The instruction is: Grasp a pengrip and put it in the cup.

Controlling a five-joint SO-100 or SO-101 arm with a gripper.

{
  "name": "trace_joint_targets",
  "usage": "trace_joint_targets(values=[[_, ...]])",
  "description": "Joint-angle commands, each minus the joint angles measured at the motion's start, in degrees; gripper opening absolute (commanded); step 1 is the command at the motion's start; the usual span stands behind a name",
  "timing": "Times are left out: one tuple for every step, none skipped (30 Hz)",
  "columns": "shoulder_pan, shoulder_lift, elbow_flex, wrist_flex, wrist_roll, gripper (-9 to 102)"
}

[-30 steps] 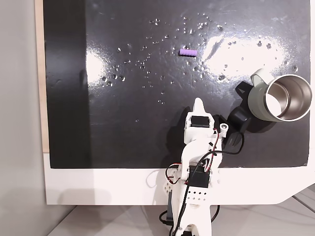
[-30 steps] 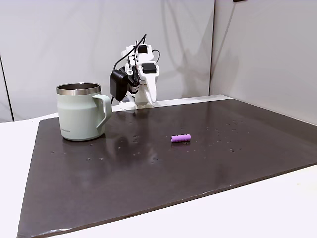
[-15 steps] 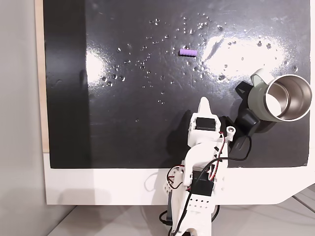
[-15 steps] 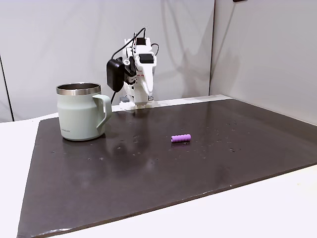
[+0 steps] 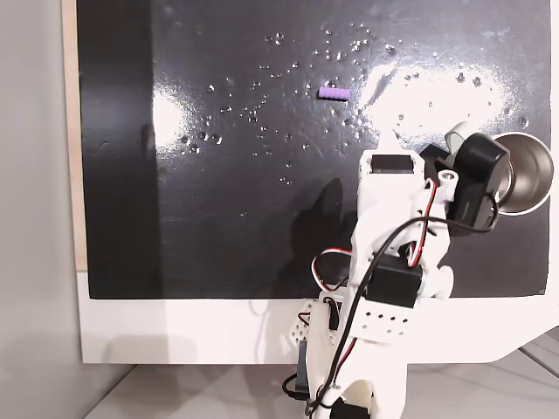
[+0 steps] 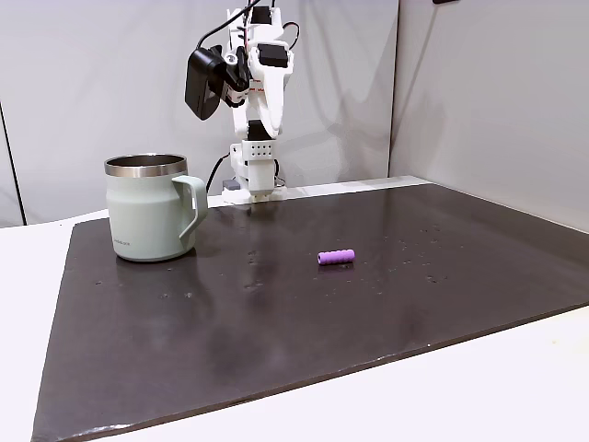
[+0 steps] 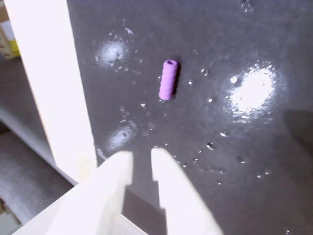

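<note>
In the wrist view the gripper (image 7: 142,161) enters from the bottom edge with its two white fingertips (image 7: 122,164) drawn almost together, only a thin dark slit between them, and nothing held. The pengrip (image 7: 167,79) lies ahead of those tips and a touch to the right, well apart from them, on the bare dark mat (image 7: 244,156). Its long axis runs nearly up and down that picture, so roughly in line with the way the fingers point; my judgement is that the jaws must spread and come down across the short width of the tube, perhaps with a small wrist turn, before a grasp can work. In the overhead fixed view the pengrip (image 5: 333,92) sits in the far part of the mat, left of the cup (image 5: 521,177), its length running left to right there, while the raised arm stands over the near right part beside the cup. In the side fixed view the pengrip (image 6: 336,256) rests near the middle of the mat, well right of the cup (image 6: 152,207), and the gripper (image 6: 269,115) hangs high above the far edge. The pengrip is a short purple tube with a ribbed, soft-looking surface and an open hole at its far end in the wrist view, lying flat and touching nothing else.
</note>
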Motion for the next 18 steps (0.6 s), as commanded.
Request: trace_joint_targets(values=[[1.1, -8.7, -14.8, 4.5, -1.8, 0], [1.3, -11.2, -17.7, 5.5, -2.1, 0], [1.6, -13.8, -20.6, 6.7, -2.5, 0], [1.9, -16.3, -23.1, 7.5, -3.3, 0], [2.4, -18.8, -25.6, 8.3, -4.0, 0], [2.7, -21.3, -27.9, 9.3, -4.7, 0], [3.2, -23.8, -30.2, 10.4, -6.0, 0], [3.6, -26.5, -32.3, 11.4, -7.6, 0], [4.1, -29.3, -34.6, 12.4, -9.1, 0], [4.8, -32.2, -36.9, 13.3, -10.1, 0], [5.4, -35.2, -39.4, 14.2, -10.5, 0], [6.1, -38.4, -42.0, 15.3, -11.2, 0], [6.6, -41.8, -44.8, 16.8, -11.7, 0], [7.1, -45.4, -48.2, 18.5, -11.9, 0], [7.6, -49.4, -51.8, 20.5, -11.9, 0], [8.1, -53.4, -55.6, 22.5, -11.9, 0], [8.5, -57.5, -59.9, 24.6, -11.7, 1], [8.9, -61.4, -64.2, 26.7, -11.3, 1]])
